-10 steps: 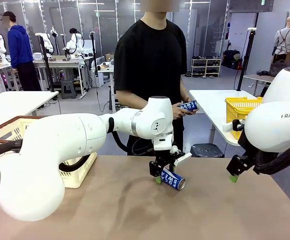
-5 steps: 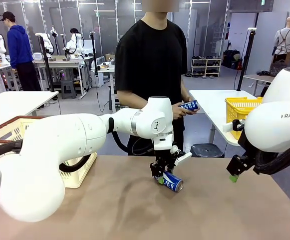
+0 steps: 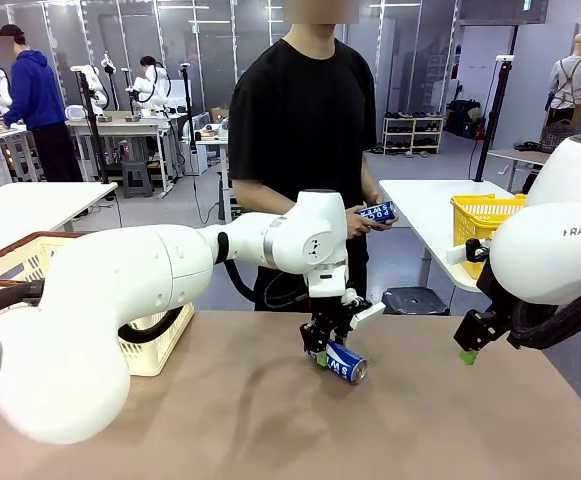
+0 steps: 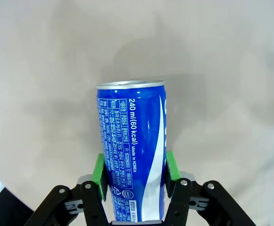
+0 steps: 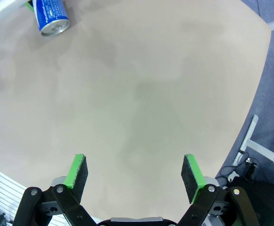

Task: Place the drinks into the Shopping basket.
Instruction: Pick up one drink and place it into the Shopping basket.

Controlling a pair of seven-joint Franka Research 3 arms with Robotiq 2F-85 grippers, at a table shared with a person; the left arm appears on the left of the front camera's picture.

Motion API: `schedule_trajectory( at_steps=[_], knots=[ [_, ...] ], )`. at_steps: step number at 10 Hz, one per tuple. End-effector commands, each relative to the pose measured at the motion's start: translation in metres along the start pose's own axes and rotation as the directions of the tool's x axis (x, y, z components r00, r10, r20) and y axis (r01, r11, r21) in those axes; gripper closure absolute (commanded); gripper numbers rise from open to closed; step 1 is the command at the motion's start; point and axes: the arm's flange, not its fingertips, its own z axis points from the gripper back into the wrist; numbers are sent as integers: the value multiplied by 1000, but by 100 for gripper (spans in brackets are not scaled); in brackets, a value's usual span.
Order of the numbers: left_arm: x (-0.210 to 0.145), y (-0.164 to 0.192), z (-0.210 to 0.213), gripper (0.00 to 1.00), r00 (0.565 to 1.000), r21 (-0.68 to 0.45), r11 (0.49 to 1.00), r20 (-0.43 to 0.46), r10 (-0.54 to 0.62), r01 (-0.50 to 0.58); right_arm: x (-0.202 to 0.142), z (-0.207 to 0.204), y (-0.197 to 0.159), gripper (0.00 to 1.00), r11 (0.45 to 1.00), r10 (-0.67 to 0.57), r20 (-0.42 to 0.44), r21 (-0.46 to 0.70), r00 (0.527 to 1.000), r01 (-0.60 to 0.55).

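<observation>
A blue drink can (image 3: 345, 362) with white lettering lies on its side on the brown table near its middle. My left gripper (image 3: 322, 350) is shut on it. In the left wrist view both green pads (image 4: 99, 172) press the can's (image 4: 132, 141) sides. The same can (image 5: 52, 16) shows at the top left of the right wrist view. My right gripper (image 3: 467, 352) hovers over the table's right side, open (image 5: 134, 157) and holding nothing. The person's hand holds a second blue can (image 3: 378, 212) at the far side. The Shopping basket (image 3: 165, 350) stands at the left, partly hidden by my left arm.
A yellow mesh basket (image 3: 485, 215) sits on a white table (image 3: 420, 200) behind, to the right. The person (image 3: 305, 130) stands at the far edge of the brown table (image 3: 270, 430). The table's right edge (image 5: 261, 70) runs near my right gripper.
My left gripper's fingers have drawn in on the blue can, which turned so that less of its lettering shows. The right arm has stayed put.
</observation>
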Motion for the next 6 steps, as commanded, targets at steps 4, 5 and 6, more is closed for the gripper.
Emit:
schedule_trajectory(
  at_steps=[4,5,6],
  knots=[
    [2,-34,125,100,999,79,996,-32,35,-33,-2,-1,-1,0,1000,3,-1,-2,1000,-3],
    [2,-50,153,100,997,90,996,-69,31,-24,-2,-1,-1,0,1000,3,-1,-2,1000,-3],
    [0,-67,183,100,995,97,995,-93,27,-18,-2,-1,-1,0,1000,3,-1,-2,1000,-3]
  ],
)
